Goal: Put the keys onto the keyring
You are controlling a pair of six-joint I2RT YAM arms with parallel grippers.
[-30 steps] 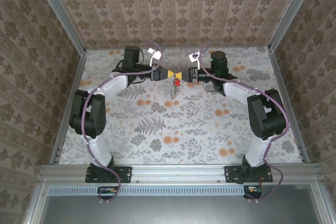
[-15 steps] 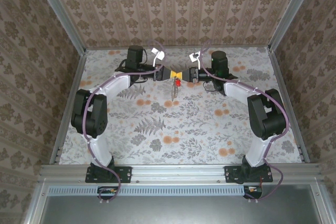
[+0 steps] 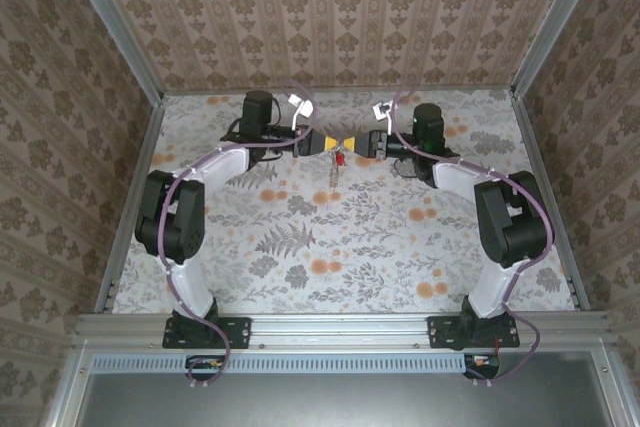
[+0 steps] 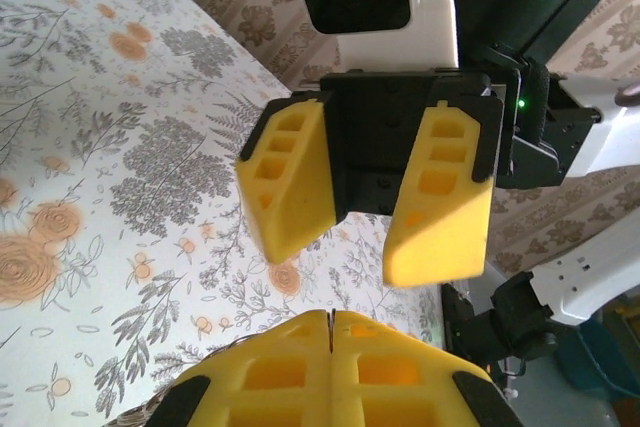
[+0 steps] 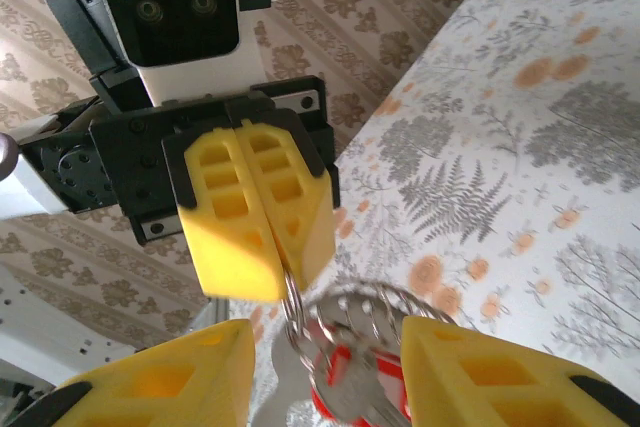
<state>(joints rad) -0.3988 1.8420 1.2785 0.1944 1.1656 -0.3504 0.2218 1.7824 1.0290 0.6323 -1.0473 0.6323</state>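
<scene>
The two claws are met tip to tip in the upper middle of the top view, above the flowered worktop (image 3: 300,257). The left claw (image 3: 328,143) is closed. In its own wrist view its yellow pads (image 4: 285,379) are pressed together along the bottom edge. In the right wrist view it is seen clamped on a thin wire loop of the keyring (image 5: 291,297), which hangs from its tips at the lower centre of the frame.

The right claw (image 3: 355,143) is held with its fingers (image 5: 480,377) apart, one on each side of the hanging bundle, and no contact with the metal can be made out. The key (image 5: 328,404), known by its red head, is found at the bottom centre of the right wrist view, dangling among silver metal just below the loop. In the top view it shows as a red spot directly under the meeting claws, with grey metal hung beneath it.

The step in hand is judged to be the threading itself, or a handover close to its end. Whether the key is fully seated on the ring cannot be told.

If it is not seated, the key would have to be gripped by the right claw and slid along the wire against a firm left grip. If it is, the bundle need only be lowered to the worktop before the left claw is opened.
</scene>
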